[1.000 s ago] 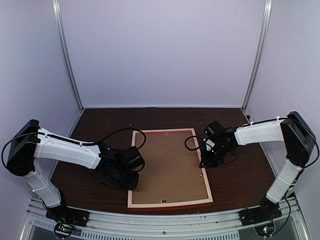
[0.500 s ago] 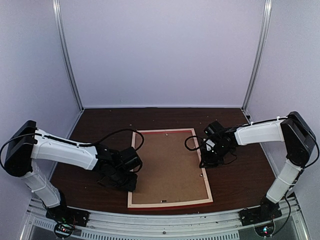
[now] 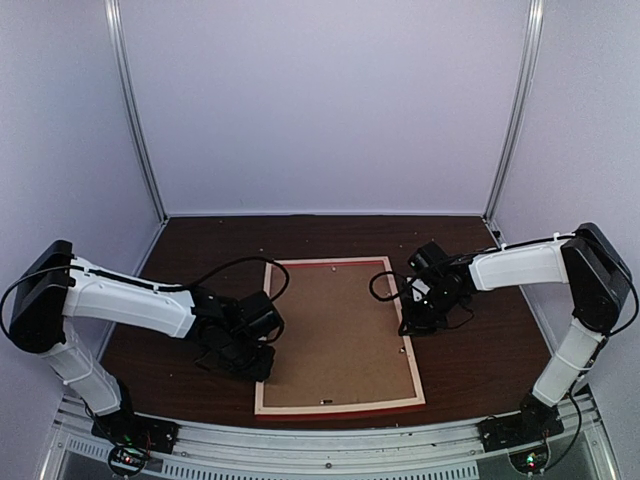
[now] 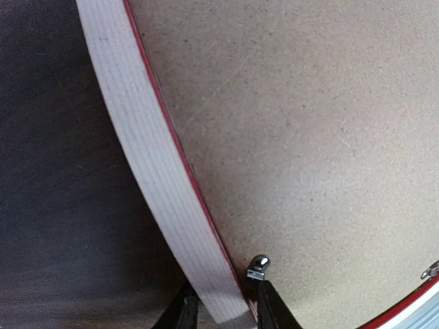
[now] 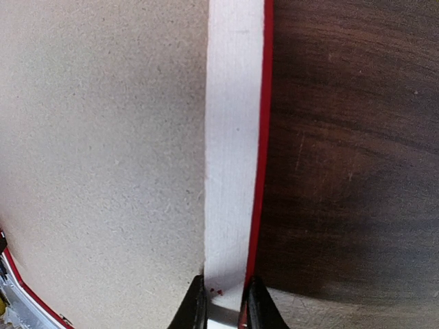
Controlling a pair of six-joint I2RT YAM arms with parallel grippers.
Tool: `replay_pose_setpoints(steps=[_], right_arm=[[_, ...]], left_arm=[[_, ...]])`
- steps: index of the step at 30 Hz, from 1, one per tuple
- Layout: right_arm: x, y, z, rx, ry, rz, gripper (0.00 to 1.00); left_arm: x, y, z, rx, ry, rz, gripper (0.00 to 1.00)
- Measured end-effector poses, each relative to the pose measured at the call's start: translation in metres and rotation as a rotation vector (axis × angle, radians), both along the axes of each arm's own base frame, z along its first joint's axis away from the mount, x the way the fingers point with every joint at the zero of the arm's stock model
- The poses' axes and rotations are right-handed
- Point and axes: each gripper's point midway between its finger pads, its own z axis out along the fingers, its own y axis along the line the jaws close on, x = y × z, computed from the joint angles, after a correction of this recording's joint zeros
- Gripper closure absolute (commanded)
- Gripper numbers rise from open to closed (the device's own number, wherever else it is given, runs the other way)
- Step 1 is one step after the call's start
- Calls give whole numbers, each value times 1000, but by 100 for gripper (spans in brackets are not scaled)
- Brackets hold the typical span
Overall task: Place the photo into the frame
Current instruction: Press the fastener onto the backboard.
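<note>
Frame [image 3: 338,408] lies flat on the dark wood table [image 3: 195,255], back side up, at centre between the two arms. Rails are pale wood on the back with a thin bright red line along the edges. A brown board [image 3: 335,335] fills the opening, speckled and matte.

Left gripper [image 3: 256,363] is low over the frame's left rail, near the near-left corner. In the left wrist view the pale rail [image 4: 154,171] runs between the fingers [image 4: 184,312]: one on the outer table side, one on the inner side over the board [image 4: 315,137]. The gap is part open and straddles the rail. A small metal tab [image 4: 258,266] sits at the rail's inner edge, just beside the inner finger. Left gripper [image 4: 223,315] is at the bottom edge of that view.

Right gripper [image 3: 408,325] is on the right rail, about midway along it. In the right wrist view the rail [image 5: 233,137] passes straight between the fingers [image 5: 195,305], red edge on the table [image 5: 343,137] side, board [image 5: 103,137] on the other. Right gripper [image 5: 225,308] is narrow, both tips against the rail's sides.
</note>
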Motion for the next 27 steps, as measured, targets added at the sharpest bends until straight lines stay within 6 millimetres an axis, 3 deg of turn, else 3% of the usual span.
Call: replay_pose_setpoints(steps=[8,10,14,17,27], right_arm=[[2,1,0,7,-2,-15,95],[3,1,0,8,-2,-19,95],[3,0,0,9,-3,-22,95],[3,1,0,9,-3,-22,95],[4,1,0,9,-2,-21,95]], left_arm=[[11,4,1,15,-24,-7,79],[13,4,1,19,-28,-4,76],[18,4,1,29,-42,-20,58],[23,4,2,45,-63,-35,52],[33,2,3,74,-99,-62,58]])
